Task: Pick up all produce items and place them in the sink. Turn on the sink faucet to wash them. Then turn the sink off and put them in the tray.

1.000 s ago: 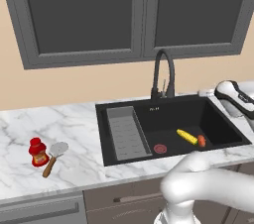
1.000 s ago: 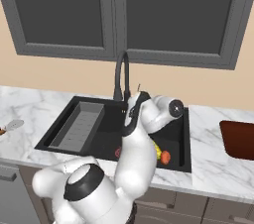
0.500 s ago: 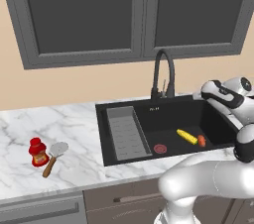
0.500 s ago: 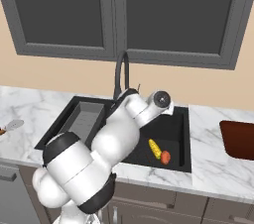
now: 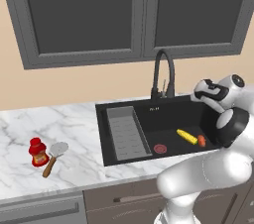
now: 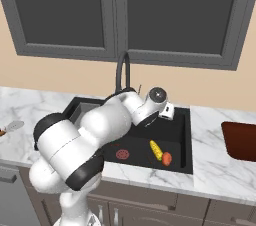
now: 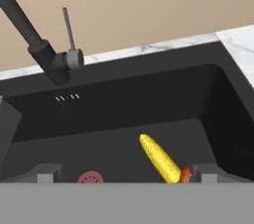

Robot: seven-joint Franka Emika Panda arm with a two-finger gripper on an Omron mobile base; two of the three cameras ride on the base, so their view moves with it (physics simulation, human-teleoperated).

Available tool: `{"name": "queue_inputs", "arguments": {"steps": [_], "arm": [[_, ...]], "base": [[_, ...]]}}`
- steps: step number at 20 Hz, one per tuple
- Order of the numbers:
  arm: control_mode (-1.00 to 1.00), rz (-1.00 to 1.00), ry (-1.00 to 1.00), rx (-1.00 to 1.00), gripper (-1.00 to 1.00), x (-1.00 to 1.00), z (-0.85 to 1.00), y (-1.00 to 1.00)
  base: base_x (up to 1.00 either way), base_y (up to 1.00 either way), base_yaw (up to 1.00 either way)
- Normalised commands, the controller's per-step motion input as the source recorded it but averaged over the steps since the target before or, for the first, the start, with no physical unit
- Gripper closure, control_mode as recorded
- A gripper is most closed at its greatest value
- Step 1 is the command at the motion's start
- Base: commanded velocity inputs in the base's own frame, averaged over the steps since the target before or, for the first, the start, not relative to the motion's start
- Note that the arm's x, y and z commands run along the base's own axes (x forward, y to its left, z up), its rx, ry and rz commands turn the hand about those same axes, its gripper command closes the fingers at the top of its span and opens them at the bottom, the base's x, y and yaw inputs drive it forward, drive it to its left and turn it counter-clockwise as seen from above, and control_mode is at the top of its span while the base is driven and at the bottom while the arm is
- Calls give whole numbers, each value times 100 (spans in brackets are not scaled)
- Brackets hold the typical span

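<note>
Both produce items lie on the floor of the black sink [image 5: 114, 111], right of its red drain [image 5: 160, 148]: the yellow corn cob [image 5: 187, 136] [image 6: 156, 150] [image 7: 158, 158] and, touching its end, the orange-red vegetable [image 5: 201, 140] [image 6: 167, 158] [image 7: 185, 174]. The black gooseneck faucet [image 5: 163, 72] [image 6: 122, 72] [image 7: 39, 39] stands behind the basin, its thin lever [image 7: 68, 27] upright. My gripper [image 5: 199, 93] [image 6: 169, 114] [image 7: 127, 173] hovers open and empty above the sink's right half, pointing at the corn. The reddish-brown tray [image 6: 240, 140] sits on the counter at the far right.
A grey ribbed rack [image 5: 125, 131] fills the sink's left side. A red squat bottle [image 5: 37, 151] and a wooden-handled spatula [image 5: 53, 154] lie on the marble counter to the left. Dark wall cabinets hang above the faucet.
The arm has swung up and over the sink, carrying the hand leftwards from the basin's right edge toward the faucet. The jaws stayed open. Corn and orange-red vegetable have not moved.
</note>
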Motion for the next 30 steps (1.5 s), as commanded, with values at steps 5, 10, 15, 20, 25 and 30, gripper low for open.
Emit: {"name": "queue_inputs", "arguments": {"steps": [5,10,15,20,25,30], "arm": [[-100,0,1,0,-100,0,-28,-7],[-100,0,1,0,-100,0,-40,-14],[-100,-4,2,0,-100,-3,-34,-19],[-100,-9,6,0,-100,-18,-12,0],[-100,-12,8,0,-100,-24,-9,0],[-100,-10,6,-3,-100,-11,-19,0]], "base": [[0,0,0],[0,0,0],[0,0,0],[0,0,0],[0,0,0],[0,0,0]]}}
